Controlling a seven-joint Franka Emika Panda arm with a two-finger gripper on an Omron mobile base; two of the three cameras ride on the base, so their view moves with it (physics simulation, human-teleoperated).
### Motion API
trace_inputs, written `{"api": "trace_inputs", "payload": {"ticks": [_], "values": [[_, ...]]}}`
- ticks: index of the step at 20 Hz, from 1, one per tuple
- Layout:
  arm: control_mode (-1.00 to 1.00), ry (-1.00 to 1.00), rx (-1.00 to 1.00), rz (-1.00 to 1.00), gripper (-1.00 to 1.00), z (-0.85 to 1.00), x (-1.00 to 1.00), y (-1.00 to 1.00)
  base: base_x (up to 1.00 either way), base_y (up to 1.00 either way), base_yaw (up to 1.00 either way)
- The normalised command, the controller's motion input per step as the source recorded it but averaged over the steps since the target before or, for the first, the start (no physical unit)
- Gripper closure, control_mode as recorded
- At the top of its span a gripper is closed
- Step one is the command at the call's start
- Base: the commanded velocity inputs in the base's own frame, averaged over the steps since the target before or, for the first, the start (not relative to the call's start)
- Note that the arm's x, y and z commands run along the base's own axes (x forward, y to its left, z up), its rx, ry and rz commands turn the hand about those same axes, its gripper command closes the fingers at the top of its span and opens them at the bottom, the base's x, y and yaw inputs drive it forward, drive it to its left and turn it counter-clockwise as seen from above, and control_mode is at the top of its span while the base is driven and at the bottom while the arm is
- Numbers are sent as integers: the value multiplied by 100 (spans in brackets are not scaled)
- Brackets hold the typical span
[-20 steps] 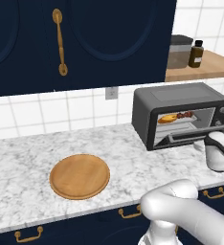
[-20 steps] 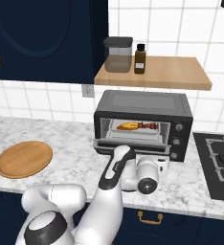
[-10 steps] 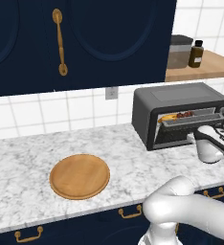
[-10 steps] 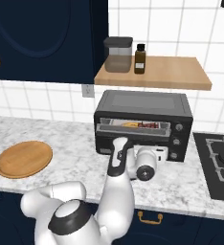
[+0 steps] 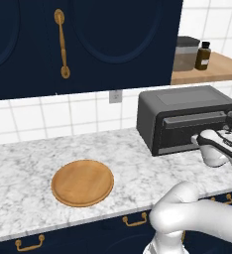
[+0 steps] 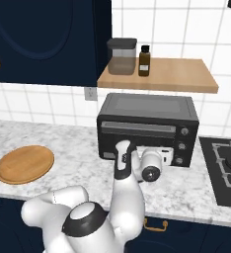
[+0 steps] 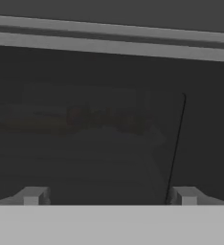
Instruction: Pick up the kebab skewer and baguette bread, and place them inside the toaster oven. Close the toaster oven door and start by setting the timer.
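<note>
The dark grey boxy toaster oven (image 6: 148,129) has its glass-windowed drop-down door (image 7: 109,129) shut. The two-finger tool (image 7: 109,195), spread wide and empty, faces that glass, because it has just pushed the door shut.

A home kitchen — a rendered one. Navy cabinets (image 5: 88,39) with brass handles hang at twelve o'clock over a white tiled wall and a marble counter (image 5: 19,168). A toaster oven (image 6: 147,126) sits under a wooden shelf (image 6: 159,75) of jars, a round wooden board (image 5: 82,182) at nine o'clock, a gas hob (image 6: 226,168) at three o'clock.
</note>
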Motion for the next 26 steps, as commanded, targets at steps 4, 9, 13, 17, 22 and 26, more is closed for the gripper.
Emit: {"api": "trace_inputs", "payload": {"ticks": [4,9,13,17,22,26], "values": [[-100,0,0,0,-100,0,0,0,0,0,0],[-100,0,0,0,-100,6,-14,-41,0,0,0],[-100,0,2,0,-100,31,-28,-73,0,0,0],[-100,0,3,0,-100,20,-32,-71,0,0,0],[-100,0,5,0,-100,0,-23,-51,0,0,0],[-100,0,5,0,-100,0,0,-8,0,0,0]]}}
